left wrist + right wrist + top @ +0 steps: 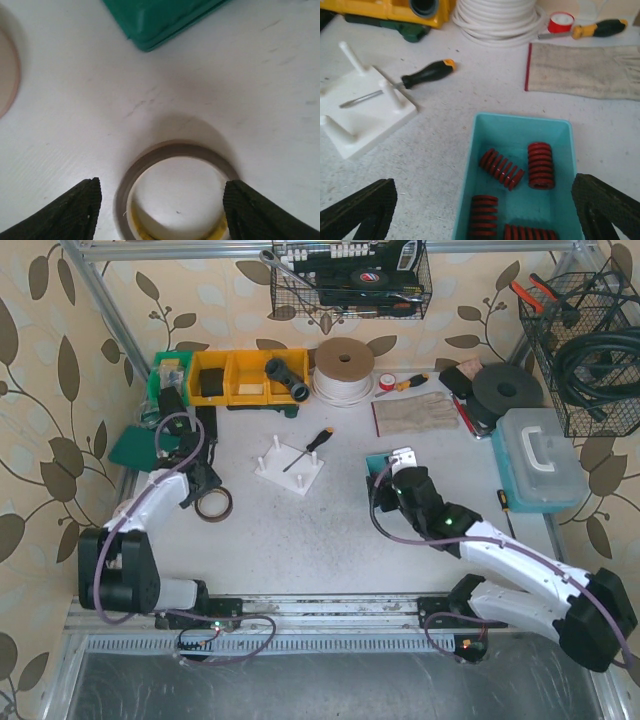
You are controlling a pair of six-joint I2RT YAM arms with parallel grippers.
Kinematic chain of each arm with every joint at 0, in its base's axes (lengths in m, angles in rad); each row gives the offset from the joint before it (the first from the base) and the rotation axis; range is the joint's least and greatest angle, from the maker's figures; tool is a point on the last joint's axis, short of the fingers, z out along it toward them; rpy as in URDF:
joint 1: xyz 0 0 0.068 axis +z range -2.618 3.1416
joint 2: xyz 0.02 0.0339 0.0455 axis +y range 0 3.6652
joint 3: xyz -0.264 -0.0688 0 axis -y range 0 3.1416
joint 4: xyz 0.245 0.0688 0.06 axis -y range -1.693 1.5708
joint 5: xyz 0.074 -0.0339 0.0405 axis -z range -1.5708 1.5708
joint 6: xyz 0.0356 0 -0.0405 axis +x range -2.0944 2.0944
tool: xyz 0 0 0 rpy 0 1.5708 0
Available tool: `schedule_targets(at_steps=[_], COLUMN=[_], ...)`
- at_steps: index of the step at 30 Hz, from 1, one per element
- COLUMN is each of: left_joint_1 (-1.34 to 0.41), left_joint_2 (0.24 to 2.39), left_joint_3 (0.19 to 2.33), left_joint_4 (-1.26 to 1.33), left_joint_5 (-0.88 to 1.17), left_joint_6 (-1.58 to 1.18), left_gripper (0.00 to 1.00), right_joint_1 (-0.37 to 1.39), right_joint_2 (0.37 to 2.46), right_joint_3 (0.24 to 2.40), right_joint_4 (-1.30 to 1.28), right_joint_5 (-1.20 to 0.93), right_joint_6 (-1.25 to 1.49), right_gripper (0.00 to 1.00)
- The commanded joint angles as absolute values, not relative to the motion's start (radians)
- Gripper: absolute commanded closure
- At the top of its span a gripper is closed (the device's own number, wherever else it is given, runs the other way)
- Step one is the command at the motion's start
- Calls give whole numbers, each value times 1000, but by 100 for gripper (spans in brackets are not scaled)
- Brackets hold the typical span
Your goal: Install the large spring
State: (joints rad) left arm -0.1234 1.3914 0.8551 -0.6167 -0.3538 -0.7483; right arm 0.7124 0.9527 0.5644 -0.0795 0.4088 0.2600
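Observation:
Several red coil springs lie in a teal tray point(475, 150); one spring point(540, 165) lies straight and another point(501, 168) lies tilted. I cannot tell which is the large one. My right gripper point(484, 200) hangs open above the tray, holding nothing. In the top view the right gripper point(392, 472) hides most of the tray. The white peg fixture point(290, 468) stands mid-table, and in the right wrist view the fixture point(362, 112) is at the left. My left gripper point(162, 200) is open above the table, near a tape roll point(150, 160).
A black-handled screwdriver point(425, 74) lies across the fixture's edge. A green lid point(160, 20) is beyond the tape roll. At the back stand yellow bins point(240, 377), a white cord coil point(343, 370), a work glove point(415, 412) and a blue toolbox point(535, 460).

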Motion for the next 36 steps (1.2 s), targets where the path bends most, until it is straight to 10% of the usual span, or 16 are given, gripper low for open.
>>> schedule_targets(at_steps=[1, 8, 26, 36], left_joint_1=[-125, -307, -477, -491], left_joint_2=[1239, 1229, 1845, 2044], left_joint_3=[858, 960, 1501, 1692], left_joint_4=[-508, -381, -543, -587], left_joint_5=[-210, -90, 80, 130], left_joint_6=[-590, -311, 144, 215], left_gripper=[26, 22, 55, 49], right_joint_1=[717, 713, 702, 702], right_joint_2=[1055, 1143, 989, 952], right_joint_3=[744, 902, 634, 590], right_joint_4=[-275, -377, -199, -163], right_joint_5=[506, 479, 612, 648], right_joint_6=[383, 418, 416, 417], right_gripper=[6, 4, 6, 5])
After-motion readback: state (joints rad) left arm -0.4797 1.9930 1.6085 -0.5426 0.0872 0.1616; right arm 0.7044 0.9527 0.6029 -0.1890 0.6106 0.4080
